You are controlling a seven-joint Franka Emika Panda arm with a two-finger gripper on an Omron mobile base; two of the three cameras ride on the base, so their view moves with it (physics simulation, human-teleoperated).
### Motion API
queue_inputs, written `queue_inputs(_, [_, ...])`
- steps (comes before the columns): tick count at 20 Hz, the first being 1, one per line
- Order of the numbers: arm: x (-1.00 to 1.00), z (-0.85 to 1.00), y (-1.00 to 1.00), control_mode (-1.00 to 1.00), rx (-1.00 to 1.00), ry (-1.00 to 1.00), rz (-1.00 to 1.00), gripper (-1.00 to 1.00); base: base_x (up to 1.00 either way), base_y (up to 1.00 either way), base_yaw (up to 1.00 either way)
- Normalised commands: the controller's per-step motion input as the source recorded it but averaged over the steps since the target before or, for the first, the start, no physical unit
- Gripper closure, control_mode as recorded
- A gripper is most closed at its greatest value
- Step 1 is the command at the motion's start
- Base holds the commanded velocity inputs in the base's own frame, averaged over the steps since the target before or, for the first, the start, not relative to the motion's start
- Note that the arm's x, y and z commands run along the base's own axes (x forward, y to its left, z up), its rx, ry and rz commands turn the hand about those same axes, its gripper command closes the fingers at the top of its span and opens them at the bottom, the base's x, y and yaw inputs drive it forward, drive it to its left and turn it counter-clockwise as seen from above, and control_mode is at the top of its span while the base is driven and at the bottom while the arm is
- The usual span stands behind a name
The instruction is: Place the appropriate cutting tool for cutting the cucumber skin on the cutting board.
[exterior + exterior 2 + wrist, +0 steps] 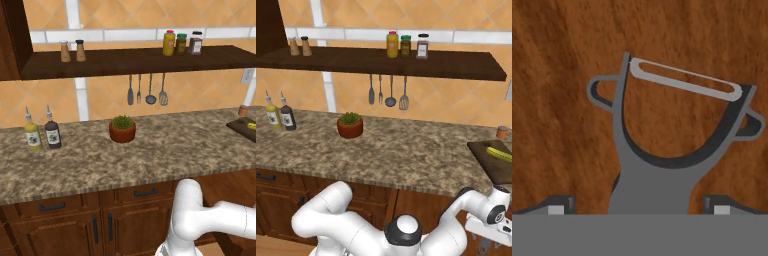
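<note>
Grey peeler [667,145] sits between my open gripper [639,206] jaws, against brown wood grain. Left of the cutting board [496,162], which carries a yellow-green cucumber [499,153], I see a potted plant [350,125]; beside the board stands a small orange cup [501,132].

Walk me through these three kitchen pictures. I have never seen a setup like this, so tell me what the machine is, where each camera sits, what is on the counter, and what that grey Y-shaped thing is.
The machine is a white robot arm on a base that can drive, in a rendered kitchen. Two cameras ride behind it, one to its left and one to its right, both looking over the granite counter. The third sits on the hand and looks along the end effector.

On the counter stand two bottles, a potted plant, and at the far right a dark cutting board bearing a green and yellow vegetable. Utensils hang beneath a shelf of jars.

The grey Y-shaped thing is a peeler, seen from the hand camera against brown wood. Its handle runs down between the fingertips, which stand apart from it; whether it is gripped, I cannot tell.
</note>
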Motion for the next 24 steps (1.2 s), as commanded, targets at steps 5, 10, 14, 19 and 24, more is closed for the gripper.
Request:
queue_inputs(5, [0.0,-0.43,0.01,-1.0,0.0,0.0,0.0,1.0,0.0,0.0,0.0])
queue_inputs(10, [0.0,-0.42,0.0,-1.0,0.0,0.01,0.0,1.0,0.0,0.0,0.0])
queue_inputs(14, [0.0,-0.24,0.0,-1.0,0.0,0.02,0.0,1.0,0.0,0.0,0.0])
queue_inputs(19, [-0.22,0.06,0.03,-1.0,-0.01,0.03,0.0,1.0,0.0,0.0,0.0])
queue_inputs(24, [-0.84,0.46,0.0,-1.0,0.0,-0.01,0.0,1.0,0.0,0.0,0.0])
